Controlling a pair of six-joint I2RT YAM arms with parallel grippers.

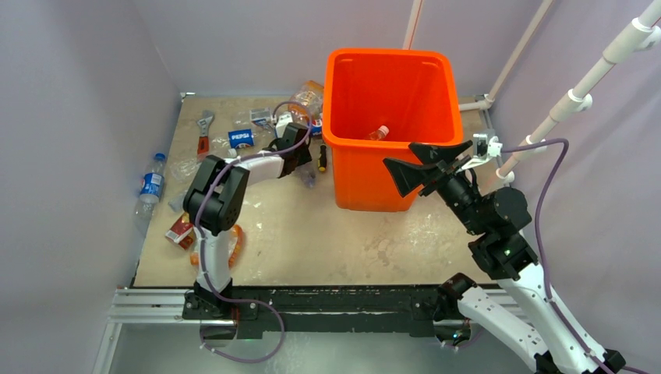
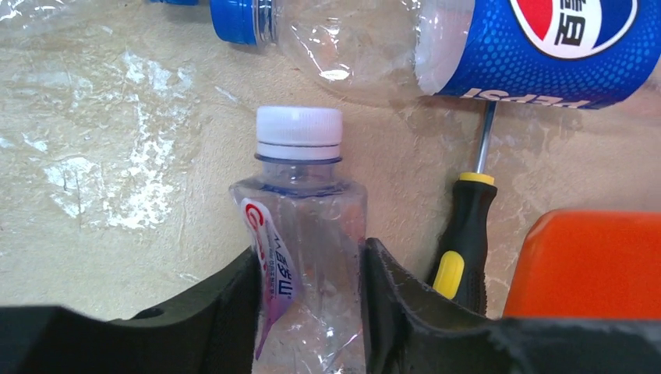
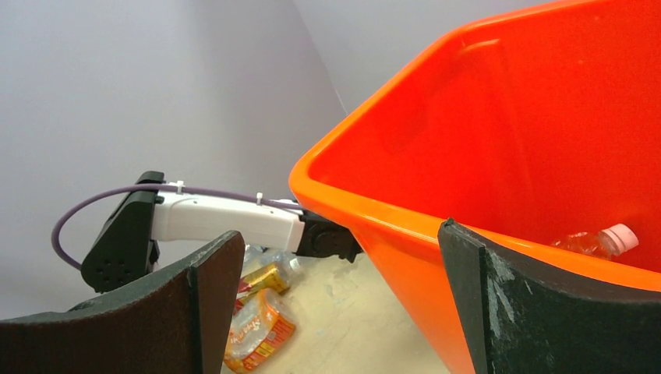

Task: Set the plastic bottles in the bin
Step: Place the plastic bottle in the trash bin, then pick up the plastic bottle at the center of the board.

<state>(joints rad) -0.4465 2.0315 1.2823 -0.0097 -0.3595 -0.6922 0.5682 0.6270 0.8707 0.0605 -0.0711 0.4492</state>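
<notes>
Black fingers (image 2: 218, 312) of the L gripper (image 2: 310, 261) are sitting nearest the lens. They are pinching a small clear white-cap bottle (image 2: 300, 195) by its body, one pad on each side, cap pointing away. Jaws are narrow, closed to bottle width. Can't tell if the bottle is resting on the bench or just off it. A screwdriver (image 2: 465, 234) is lying just beside it on the right, w/ the orange bin (image 2: 592, 257) next to that. A Pepsi bottle (image 2: 468, 47) is lying crosswise just beyond the cap.

From above, this grip is happening mid-bench toward the far edge, just off the bin's left wall. Bin is standing toward the far-right corner, w/ one bottle inside (image 1: 378, 133). R gripper (image 1: 425, 167) is hanging wide open and empty by the bin's near rim. More bottles are lying near the far-left corner. A blue-label bottle (image 1: 150, 183) is lying at the left edge, and a red-label bottle (image 1: 181, 230) is lying toward the near-left corner. Wrench (image 1: 204, 128) is lying by the far-left corner; not for the bin.

Handling, my read: the held bottle is looking empty, so v. light. Walls are looking thin and likely giving under squeeze, the skin slick, the label peeling loose. Mid-body hold is probably ok. Gripping nearer the stiffer shoulder under the cap is likely slipping less. Firm squeeze, not crushing.
</notes>
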